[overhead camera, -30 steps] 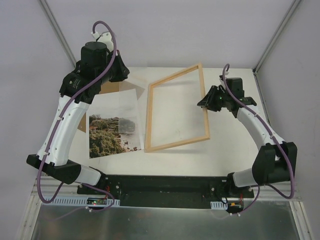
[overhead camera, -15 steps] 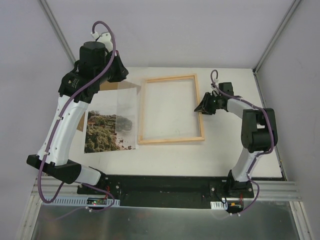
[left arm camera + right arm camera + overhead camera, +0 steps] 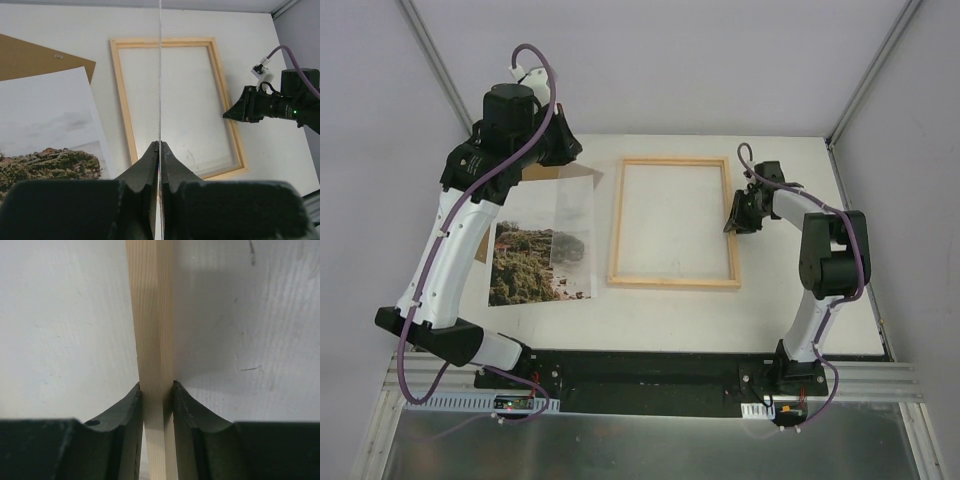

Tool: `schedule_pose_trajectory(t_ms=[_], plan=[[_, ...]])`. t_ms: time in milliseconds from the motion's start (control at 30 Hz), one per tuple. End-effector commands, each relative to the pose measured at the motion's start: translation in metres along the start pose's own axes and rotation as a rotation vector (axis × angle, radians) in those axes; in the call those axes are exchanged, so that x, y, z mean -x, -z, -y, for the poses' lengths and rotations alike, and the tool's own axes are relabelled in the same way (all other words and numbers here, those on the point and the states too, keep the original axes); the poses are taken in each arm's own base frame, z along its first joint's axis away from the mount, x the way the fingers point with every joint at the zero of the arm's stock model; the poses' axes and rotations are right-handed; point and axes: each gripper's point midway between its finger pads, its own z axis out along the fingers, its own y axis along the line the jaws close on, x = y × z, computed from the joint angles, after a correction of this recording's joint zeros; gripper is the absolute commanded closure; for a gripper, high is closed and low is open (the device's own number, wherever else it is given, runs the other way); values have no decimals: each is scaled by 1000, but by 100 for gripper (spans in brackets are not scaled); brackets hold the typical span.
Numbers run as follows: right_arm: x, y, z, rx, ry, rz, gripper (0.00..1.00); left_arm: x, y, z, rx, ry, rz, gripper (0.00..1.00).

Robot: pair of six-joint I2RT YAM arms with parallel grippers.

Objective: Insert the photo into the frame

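From above, my left gripper [image 3: 560, 158] was pressed together on the top edge of a thin clear sheet [image 3: 572, 215], which hung over the right part of the photo [image 3: 525, 268]. The photo lay picture-up on the left of the table [image 3: 670, 310], its far edge over a brown board [image 3: 534, 176]. The frame [image 3: 616, 220] lay flat just right of it, apart from it. My right gripper [image 3: 733, 215] pinched the frame's right rail.

Through my left wrist camera, my fingers [image 3: 150, 160] were closed tight on the sheet, which I saw edge-on as a thin line running up across the frame.

Through my right wrist camera, the pale wooden rail sat clamped between my two fingers [image 3: 131, 405], with white table on both sides.
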Motion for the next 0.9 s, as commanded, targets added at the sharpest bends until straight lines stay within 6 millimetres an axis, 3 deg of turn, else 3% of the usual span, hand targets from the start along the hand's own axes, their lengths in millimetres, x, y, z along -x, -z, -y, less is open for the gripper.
schedule_pose_trajectory(t_ms=[0, 267, 567, 767, 867], plan=[[-19, 6, 31, -175, 24, -85, 80, 1, -8, 1, -20, 13, 1, 100], [-20, 12, 47, -342, 121, -97, 77, -9, -23, 3, -38, 46, -41, 100], [-29, 7, 35, -446, 293, -164, 68, -9, -31, -2, -42, 85, -58, 100], [-33, 5, 32, -429, 291, -184, 55, -7, -32, -3, -49, 102, -59, 100], [-30, 5, 30, -426, 294, -184, 53, -7, -33, -2, -53, 104, -63, 100]])
